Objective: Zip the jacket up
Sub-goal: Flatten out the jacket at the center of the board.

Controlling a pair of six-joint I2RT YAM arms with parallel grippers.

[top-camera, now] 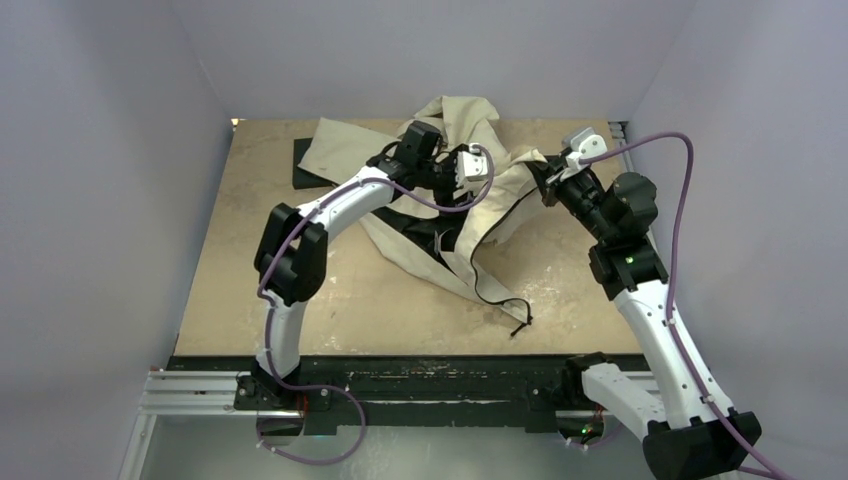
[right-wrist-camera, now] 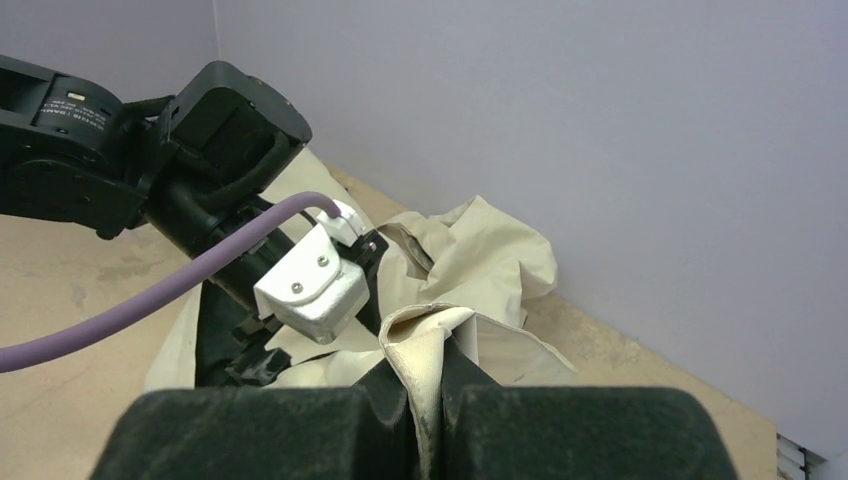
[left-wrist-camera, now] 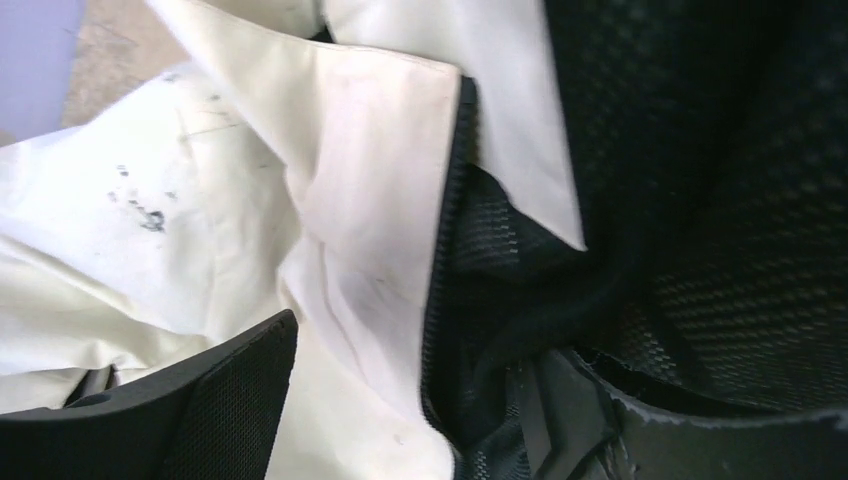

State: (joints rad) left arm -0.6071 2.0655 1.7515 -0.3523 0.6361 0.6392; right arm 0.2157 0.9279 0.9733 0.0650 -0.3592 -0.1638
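The cream-beige jacket (top-camera: 455,115) lies crumpled at the back middle of the table, black lining showing, with one zipper edge (top-camera: 500,300) trailing toward the front. My left gripper (top-camera: 452,180) is down in the jacket. In the left wrist view it (left-wrist-camera: 430,380) is open, its fingers (left-wrist-camera: 210,400) wide apart on either side of a cream front edge (left-wrist-camera: 370,200) with black zipper teeth (left-wrist-camera: 445,250). My right gripper (top-camera: 546,185) is at the jacket's right side. In the right wrist view it (right-wrist-camera: 430,410) is shut on a raised cream fold (right-wrist-camera: 425,345).
A flat black piece (top-camera: 305,165) lies at the back left, partly under the jacket. The tan table (top-camera: 350,290) is walled in at the back and sides. The left arm's purple cable (right-wrist-camera: 190,275) and wrist camera (right-wrist-camera: 310,290) sit close to my right gripper.
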